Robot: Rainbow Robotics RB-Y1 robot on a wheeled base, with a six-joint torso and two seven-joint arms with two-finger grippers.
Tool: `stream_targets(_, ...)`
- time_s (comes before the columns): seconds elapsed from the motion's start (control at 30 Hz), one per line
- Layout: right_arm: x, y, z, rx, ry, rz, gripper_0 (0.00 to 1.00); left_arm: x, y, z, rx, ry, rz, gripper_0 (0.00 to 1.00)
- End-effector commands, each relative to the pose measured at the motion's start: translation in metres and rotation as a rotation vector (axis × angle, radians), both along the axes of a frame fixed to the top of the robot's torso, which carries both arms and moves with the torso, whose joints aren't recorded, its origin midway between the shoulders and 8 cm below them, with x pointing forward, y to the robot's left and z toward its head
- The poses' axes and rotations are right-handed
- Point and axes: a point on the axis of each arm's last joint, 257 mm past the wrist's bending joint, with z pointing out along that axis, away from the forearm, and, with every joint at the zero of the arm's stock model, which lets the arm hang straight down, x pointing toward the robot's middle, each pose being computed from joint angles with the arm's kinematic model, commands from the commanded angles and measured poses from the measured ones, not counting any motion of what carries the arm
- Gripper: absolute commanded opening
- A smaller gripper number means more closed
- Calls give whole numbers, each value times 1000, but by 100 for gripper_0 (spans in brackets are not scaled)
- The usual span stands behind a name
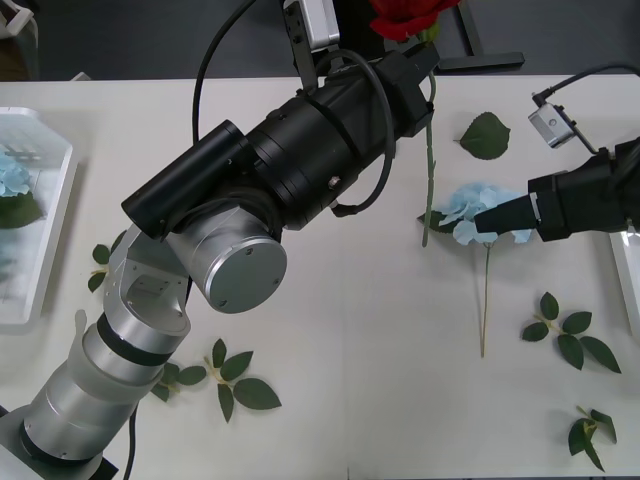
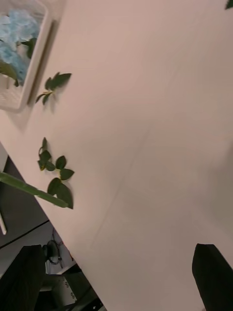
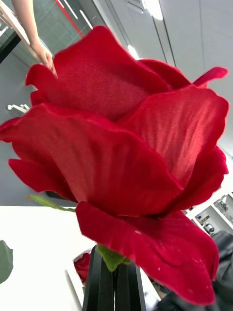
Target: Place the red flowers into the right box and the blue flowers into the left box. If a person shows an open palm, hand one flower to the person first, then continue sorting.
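Your left gripper (image 1: 418,68), at twelve o'clock, pinches a red rose (image 1: 408,15); your right gripper (image 1: 490,218), probably open, hovers over a blue hydrangea (image 1: 470,205).

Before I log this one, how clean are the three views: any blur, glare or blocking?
Front view: the left arm covers mid-frame, with glare off the right box. Left wrist view: the red rose held in the left tool sits so close that it hides most of the scene, its petals soft. Right wrist view: evenly lit, the table slightly soft, faint shadows under the leaf sprigs.

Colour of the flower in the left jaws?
Deep red rose, clearest in the left wrist view.
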Motion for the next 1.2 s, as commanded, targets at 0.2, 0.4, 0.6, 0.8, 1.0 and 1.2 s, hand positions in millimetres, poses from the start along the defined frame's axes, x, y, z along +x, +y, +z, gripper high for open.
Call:
stream_targets(0.2, -3, 45, 41, 57, -93, 144, 88, -10, 0, 6, -46, 12, -25, 0)
stream_targets(0.4, -9, 70, 17, -11, -137, 192, 88, -9, 0, 6, -47, 12, -23, 0)
stream_targets(0.6, -16, 91, 1, 3, -136, 212, 74, -9, 0, 6, -47, 12, -23, 0)
stream_targets(0.8, -18, 114, 5, 66, -140, 214, 0, -9, 0, 6, -47, 12, -23, 0)
stream_targets(1.0, -15, 120, 7, 82, -149, 207, 0, -9, 0, 6, -47, 12, -23, 0)
stream_targets(1.2, -15, 120, 6, 82, -145, 204, 0, -9, 0, 6, -47, 12, -23, 0)
